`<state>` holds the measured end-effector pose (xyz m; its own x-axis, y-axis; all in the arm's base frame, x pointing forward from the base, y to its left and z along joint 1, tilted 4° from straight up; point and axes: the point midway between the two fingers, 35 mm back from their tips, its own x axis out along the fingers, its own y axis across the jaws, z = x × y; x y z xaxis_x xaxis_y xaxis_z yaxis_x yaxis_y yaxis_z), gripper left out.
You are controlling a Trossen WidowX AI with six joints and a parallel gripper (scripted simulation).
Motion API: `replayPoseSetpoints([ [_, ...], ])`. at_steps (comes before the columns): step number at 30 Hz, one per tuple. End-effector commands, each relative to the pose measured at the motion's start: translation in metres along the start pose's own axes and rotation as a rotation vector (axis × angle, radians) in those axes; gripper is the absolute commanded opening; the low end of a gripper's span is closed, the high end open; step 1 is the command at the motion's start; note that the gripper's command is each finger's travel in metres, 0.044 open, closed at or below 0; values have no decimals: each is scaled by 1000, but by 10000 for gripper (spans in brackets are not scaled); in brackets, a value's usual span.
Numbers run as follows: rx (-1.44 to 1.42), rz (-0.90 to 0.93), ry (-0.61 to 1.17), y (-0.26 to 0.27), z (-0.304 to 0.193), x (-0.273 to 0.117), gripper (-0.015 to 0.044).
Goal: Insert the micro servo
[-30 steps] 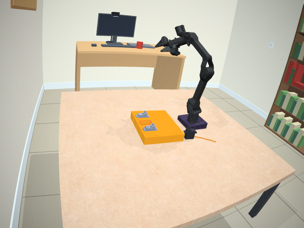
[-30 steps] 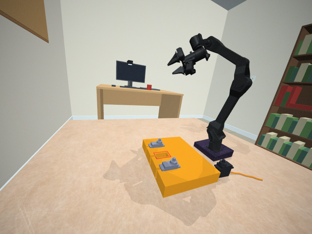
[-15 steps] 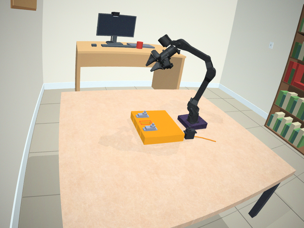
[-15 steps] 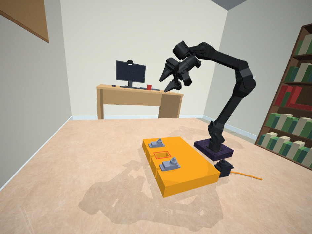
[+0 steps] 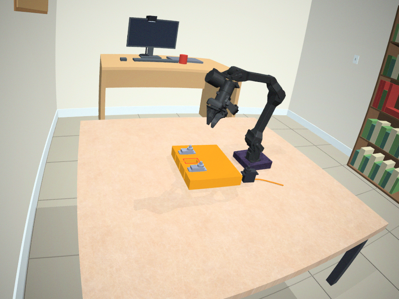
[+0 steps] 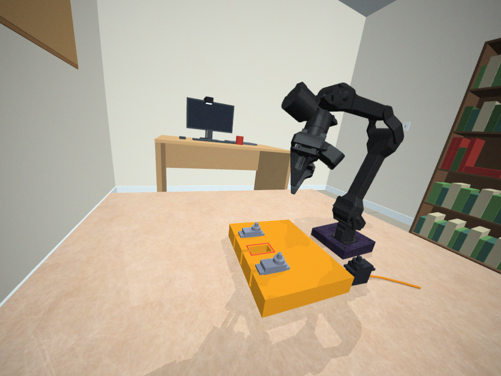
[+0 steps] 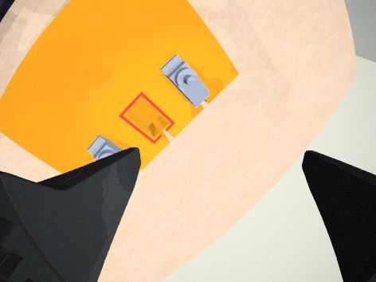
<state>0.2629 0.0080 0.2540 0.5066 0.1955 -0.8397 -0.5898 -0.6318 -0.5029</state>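
Observation:
The loose micro servo (image 5: 249, 175) (image 6: 359, 272) is black and stands upright on the table, shaft up, close by the right front corner of the orange deck (image 5: 212, 183) (image 6: 307, 298) (image 7: 72, 48). Its orange cable (image 5: 269, 182) (image 6: 395, 280) runs off to the right on the table. The marked pocket, outlined in red (image 5: 184, 161) (image 6: 248, 251) (image 7: 131, 104), is empty; its side notch (image 7: 167, 136) opens at the deck's edge. My gripper (image 5: 209, 125) (image 7: 225, 158) is open and empty, high above the deck. The servo is out of the wrist view.
Two grey servos sit in the deck on either side of the pocket, one at the back (image 5: 187, 150) (image 6: 251, 231) (image 7: 191, 87) and one nearer (image 5: 196, 167) (image 6: 272, 265) (image 7: 99, 146). The arm's dark purple base (image 5: 266, 165) (image 6: 344, 251) stands just behind the loose servo.

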Motion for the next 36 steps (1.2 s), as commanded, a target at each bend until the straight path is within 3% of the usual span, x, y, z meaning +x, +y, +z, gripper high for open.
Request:
replayPoseSetpoints([
  [1, -58, 59, -101, 0, 47, 22, 440],
  [18, -459, 337, -307, 70, 205, 61, 440],
  [24, -609, 405, -302, 102, 229, 66, 440],
  [36, -614, 407, -302, 115, 234, 87, 440],
])
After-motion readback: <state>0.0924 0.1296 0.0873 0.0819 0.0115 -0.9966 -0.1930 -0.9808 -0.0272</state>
